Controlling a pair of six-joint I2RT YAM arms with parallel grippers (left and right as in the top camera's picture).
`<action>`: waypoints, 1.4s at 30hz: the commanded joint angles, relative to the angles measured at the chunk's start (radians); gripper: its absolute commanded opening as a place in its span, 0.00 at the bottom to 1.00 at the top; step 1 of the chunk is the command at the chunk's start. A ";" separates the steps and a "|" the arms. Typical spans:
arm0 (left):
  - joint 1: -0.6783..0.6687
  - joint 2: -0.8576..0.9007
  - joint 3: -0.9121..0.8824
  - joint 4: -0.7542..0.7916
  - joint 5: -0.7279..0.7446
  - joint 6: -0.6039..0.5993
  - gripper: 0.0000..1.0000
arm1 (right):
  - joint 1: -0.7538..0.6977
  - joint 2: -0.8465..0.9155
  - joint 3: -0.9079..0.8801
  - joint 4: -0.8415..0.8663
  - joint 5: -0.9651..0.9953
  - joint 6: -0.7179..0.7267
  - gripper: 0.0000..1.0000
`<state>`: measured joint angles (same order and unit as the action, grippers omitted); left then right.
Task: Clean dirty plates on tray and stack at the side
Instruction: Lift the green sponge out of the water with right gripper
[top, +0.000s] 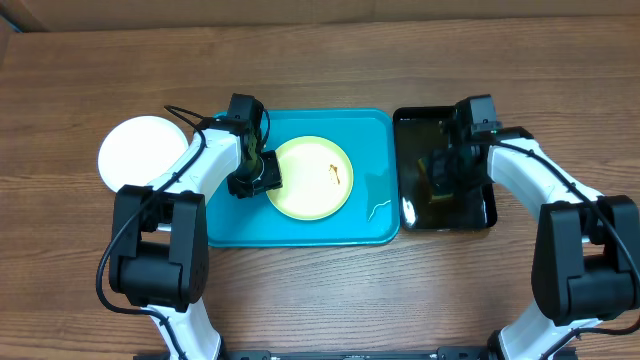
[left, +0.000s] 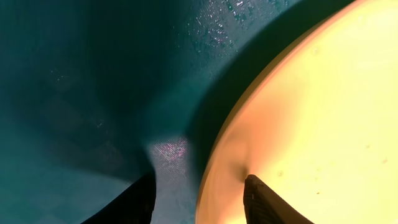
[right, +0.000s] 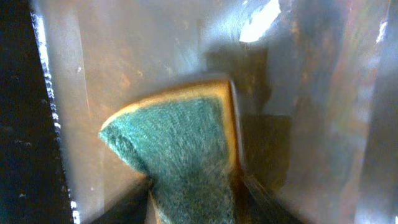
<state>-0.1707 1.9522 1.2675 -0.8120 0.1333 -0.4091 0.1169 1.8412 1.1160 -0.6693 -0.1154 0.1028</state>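
A pale yellow-green plate with a small brown smear lies on the turquoise tray. My left gripper is at the plate's left edge. In the left wrist view it stands open astride the rim, with one finger over the tray and the other resting on the plate. A white plate sits on the table left of the tray. My right gripper is down in the black tray. In the right wrist view it is closing on a sponge, green scouring side up.
The glossy black tray stands right beside the turquoise tray and its floor looks wet. A small white scrap lies near the turquoise tray's right rim. Bare wooden table surrounds both trays.
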 joint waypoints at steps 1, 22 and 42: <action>0.000 0.006 -0.007 0.005 -0.009 0.030 0.47 | 0.006 -0.018 -0.015 0.010 -0.009 -0.003 0.11; 0.000 0.006 -0.007 0.008 0.006 0.080 0.34 | 0.006 -0.024 0.233 -0.298 0.024 -0.002 0.04; 0.002 0.006 -0.008 0.034 0.016 0.074 0.35 | 0.007 -0.024 0.310 -0.394 0.039 0.001 0.04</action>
<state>-0.1707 1.9526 1.2636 -0.8009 0.1646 -0.3660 0.1196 1.8408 1.4082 -1.0679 -0.0525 0.1040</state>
